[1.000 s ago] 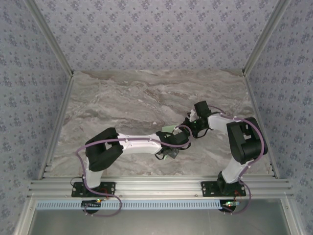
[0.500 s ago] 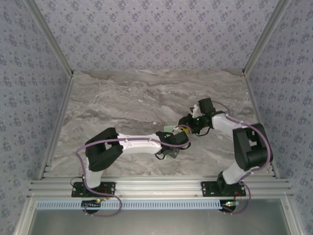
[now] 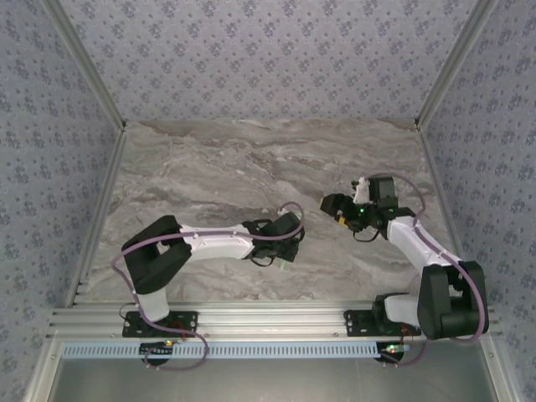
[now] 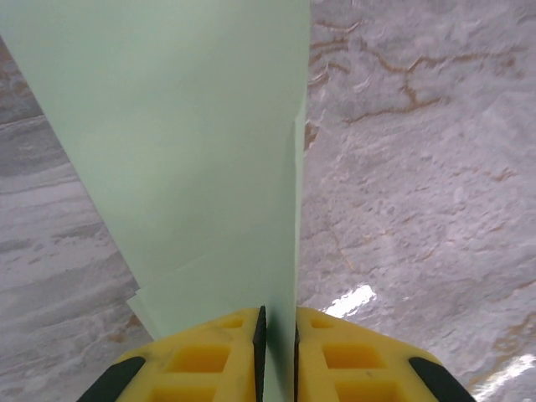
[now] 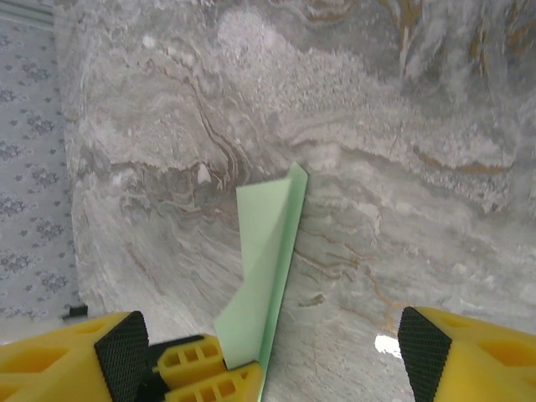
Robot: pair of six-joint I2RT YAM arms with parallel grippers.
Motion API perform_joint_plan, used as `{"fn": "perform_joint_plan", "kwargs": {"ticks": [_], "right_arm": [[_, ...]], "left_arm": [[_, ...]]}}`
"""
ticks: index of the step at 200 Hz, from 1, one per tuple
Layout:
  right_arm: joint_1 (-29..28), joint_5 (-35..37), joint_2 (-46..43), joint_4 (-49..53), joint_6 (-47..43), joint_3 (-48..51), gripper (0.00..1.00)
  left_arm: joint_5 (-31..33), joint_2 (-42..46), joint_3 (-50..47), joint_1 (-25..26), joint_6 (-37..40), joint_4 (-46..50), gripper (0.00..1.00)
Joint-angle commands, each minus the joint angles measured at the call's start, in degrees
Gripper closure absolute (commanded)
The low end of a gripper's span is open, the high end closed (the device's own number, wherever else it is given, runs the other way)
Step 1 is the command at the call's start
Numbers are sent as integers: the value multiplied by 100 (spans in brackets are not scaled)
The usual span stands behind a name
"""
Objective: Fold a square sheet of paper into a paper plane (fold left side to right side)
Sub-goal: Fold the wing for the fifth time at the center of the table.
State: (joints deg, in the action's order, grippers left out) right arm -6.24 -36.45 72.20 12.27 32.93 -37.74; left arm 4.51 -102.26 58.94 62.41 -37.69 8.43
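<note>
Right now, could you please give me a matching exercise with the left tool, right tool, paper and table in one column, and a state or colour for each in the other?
Column A
1. left tool
2. right tool
3. paper
4. table

Column B
a. grey marble pattern
b. open wide, holding nothing
c. pale green, folded
d. shut on the paper

Pairs: 1-d, 2-b, 3-c, 4-a

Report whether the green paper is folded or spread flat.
Folded: the paper shows overlapping layers and a crease, narrow, pinched edge-on in the left gripper.
</note>
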Motion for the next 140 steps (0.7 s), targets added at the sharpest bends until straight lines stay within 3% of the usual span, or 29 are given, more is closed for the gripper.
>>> {"fn": "perform_joint_plan", "kwargs": {"ticks": [1,84,117,140], "right_arm": [[2,-181,-105,-120,-176,173,17],[-231,-413,-112,-326,-257,426,20],[-299,128,-332,181,-555,510,30],[-657,713,-755,146,-487,845,34]], "left_arm": [[-581,224,-298,-151,-401,-866,84],[-874,95,-462,-288,-690,-1268,84],[-866,109,-514,-386,-910,-1297,86],[-877,71,-502,-499,-1139,-1404,87]]}}
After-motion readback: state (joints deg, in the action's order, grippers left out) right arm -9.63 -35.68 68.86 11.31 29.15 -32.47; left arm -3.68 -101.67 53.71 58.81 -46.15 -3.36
